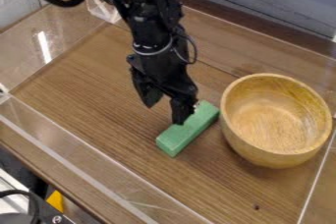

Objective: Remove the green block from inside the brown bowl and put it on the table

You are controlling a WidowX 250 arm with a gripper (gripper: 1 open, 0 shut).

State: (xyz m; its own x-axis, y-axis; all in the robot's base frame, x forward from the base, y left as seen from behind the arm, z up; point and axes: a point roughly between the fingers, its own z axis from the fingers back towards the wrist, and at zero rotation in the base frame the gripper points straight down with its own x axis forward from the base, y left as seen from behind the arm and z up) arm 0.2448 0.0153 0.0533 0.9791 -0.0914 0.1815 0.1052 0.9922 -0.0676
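The green block [188, 130] lies flat on the table [92, 90], just left of the brown bowl [277, 120] and outside it. The bowl's inside shows bare wood grain with nothing in it. My gripper [167, 101] hangs pointing down just above the block's far end, its black fingers spread apart with nothing between them. The block is no longer held.
Low clear acrylic walls [79, 174] run along the table's front and left edges. The black arm [125, 2] reaches in from the upper left. Open tabletop lies left of and in front of the block.
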